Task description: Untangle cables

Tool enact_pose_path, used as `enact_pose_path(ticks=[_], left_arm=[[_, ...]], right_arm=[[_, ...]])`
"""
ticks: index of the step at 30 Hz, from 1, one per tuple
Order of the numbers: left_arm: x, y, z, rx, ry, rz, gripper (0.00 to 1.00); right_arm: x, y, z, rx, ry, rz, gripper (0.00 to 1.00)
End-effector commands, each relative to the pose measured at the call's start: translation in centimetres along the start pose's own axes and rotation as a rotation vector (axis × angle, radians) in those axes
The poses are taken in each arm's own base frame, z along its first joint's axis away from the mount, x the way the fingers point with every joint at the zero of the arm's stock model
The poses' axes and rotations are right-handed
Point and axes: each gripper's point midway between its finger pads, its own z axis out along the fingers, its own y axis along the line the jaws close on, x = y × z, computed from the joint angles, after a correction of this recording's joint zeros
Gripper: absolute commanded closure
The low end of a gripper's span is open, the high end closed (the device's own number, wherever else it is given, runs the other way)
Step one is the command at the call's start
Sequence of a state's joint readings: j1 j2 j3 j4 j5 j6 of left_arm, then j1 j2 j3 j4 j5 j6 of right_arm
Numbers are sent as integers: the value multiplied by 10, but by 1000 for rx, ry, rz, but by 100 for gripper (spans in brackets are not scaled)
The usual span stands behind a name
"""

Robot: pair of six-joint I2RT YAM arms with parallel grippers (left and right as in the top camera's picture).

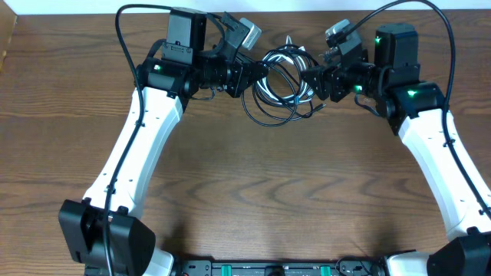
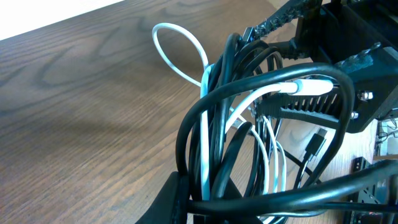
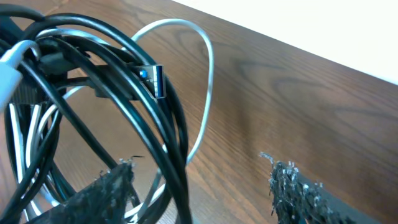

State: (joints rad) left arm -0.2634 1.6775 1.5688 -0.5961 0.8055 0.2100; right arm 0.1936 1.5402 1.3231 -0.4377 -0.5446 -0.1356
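Observation:
The cables point(image 1: 280, 83), black cords and a white one tangled into one bundle, hang in the air over the back middle of the table between my two grippers. My left gripper point(image 1: 249, 77) is shut on the bundle's left side. In the left wrist view the cables point(image 2: 249, 124) rise out of that gripper point(image 2: 211, 208). My right gripper point(image 1: 314, 83) stands open at the bundle's right side. In the right wrist view black strands point(image 3: 168, 162) pass between its spread fingers point(image 3: 106, 196), close to the left one. A plug end point(image 3: 152, 81) and a white loop point(image 3: 202, 68) show above the right gripper point(image 3: 202, 174).
The wooden table point(image 1: 253, 192) stretches toward the front. The white arms with their own thick black cables stand on both sides point(image 1: 130, 153) point(image 1: 441, 161). The table's back edge point(image 1: 291, 9) is just behind the bundle.

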Motion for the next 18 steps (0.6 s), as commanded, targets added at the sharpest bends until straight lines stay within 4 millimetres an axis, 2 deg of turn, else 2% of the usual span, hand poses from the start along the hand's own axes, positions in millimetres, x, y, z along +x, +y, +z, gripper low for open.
enact_pose_path(ticks=[1,7,10,12,18], left_arm=[[-8,-2,-4,7,-19,8,93],[-6,4,-3,-27,-10,4,92],[-6,6,-3,-37,-8,4,92],[-6,6,-3,-37,-8,3,92],[-5,6,-3,-33,-8,2,92]], right_arm=[[-14,7,-7,-11,-32,-21,32],[-15,7,-8,-11,-35,-22,35],[-18,9,-11,-10,-46,-30,43],[-20,9,-13,-8,-51,-33,44],[-19,10,-13,-10,-47,-30,44]])
